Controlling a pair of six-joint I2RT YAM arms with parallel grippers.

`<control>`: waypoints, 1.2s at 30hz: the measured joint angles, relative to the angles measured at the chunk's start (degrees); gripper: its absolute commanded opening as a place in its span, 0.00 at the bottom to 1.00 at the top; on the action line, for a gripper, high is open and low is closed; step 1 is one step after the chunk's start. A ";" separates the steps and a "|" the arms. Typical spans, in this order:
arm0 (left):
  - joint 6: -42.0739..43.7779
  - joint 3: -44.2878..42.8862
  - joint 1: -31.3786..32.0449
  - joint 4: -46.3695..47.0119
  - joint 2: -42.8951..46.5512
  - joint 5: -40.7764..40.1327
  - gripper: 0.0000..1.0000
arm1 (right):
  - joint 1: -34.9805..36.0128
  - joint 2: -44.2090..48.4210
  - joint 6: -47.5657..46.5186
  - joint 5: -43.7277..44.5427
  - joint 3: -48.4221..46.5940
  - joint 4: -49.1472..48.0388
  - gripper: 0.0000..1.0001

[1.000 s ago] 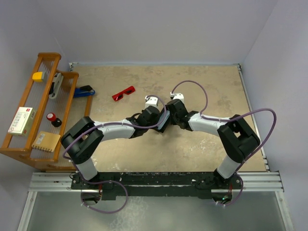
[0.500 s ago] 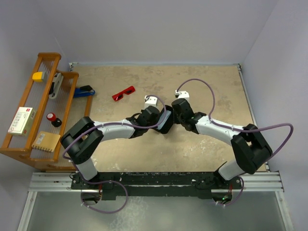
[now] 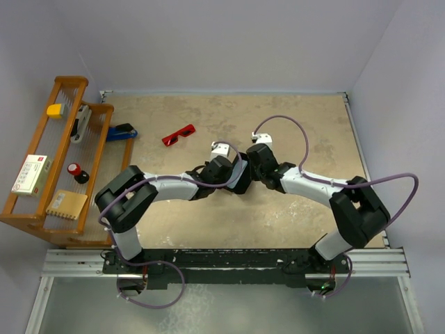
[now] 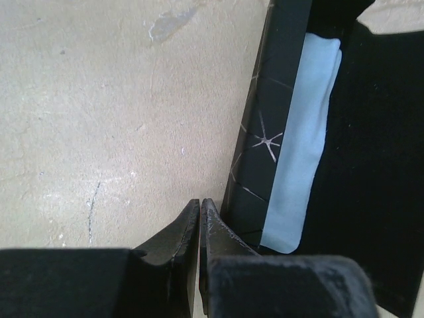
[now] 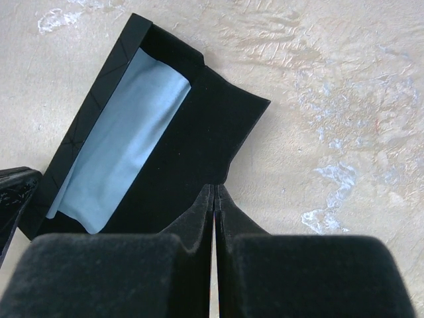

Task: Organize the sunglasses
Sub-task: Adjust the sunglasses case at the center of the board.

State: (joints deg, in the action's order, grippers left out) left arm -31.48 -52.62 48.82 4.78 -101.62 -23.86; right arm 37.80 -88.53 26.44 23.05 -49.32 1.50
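The red sunglasses (image 3: 179, 134) lie on the table, up and to the left of both grippers, with nothing holding them. A black case (image 3: 243, 174) lies open between the grippers. A light blue cloth (image 5: 122, 146) is inside it, and it also shows in the left wrist view (image 4: 301, 152). My left gripper (image 4: 200, 202) is shut and empty, with its tips on the table right beside the case's outer wall (image 4: 275, 132). My right gripper (image 5: 215, 187) is shut, its tips at the near corner of the case's open flap (image 5: 218, 126).
A wooden rack (image 3: 49, 163) stands along the left edge and holds small items. A blue and black object (image 3: 122, 131) lies beside it. Walls close off the back and the right side. The left finger (image 5: 16, 192) shows at the case's left end.
The right arm's elbow has swung out to the right while its gripper stayed at the case. The left gripper has shifted slightly towards the case.
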 measured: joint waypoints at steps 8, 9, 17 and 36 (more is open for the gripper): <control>0.61 0.85 0.02 0.92 -0.59 2.19 0.00 | 0.00 -0.83 0.02 0.00 0.15 -0.09 0.00; 0.63 0.92 0.02 1.01 -0.57 2.43 0.00 | 0.00 -1.14 0.02 0.02 0.15 -0.09 0.00; 0.59 1.22 1.68 1.09 -0.13 4.20 0.00 | -0.31 -3.15 0.26 0.04 0.17 -0.85 0.00; -0.96 1.90 4.09 -0.31 1.51 3.74 0.00 | -0.37 -4.35 0.20 0.46 0.17 -1.38 0.00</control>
State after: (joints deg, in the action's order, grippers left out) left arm -32.45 -50.72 52.90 4.47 -100.12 -20.12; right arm 37.43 -92.88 26.63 23.51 -49.15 0.12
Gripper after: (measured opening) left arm 0.002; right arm 0.004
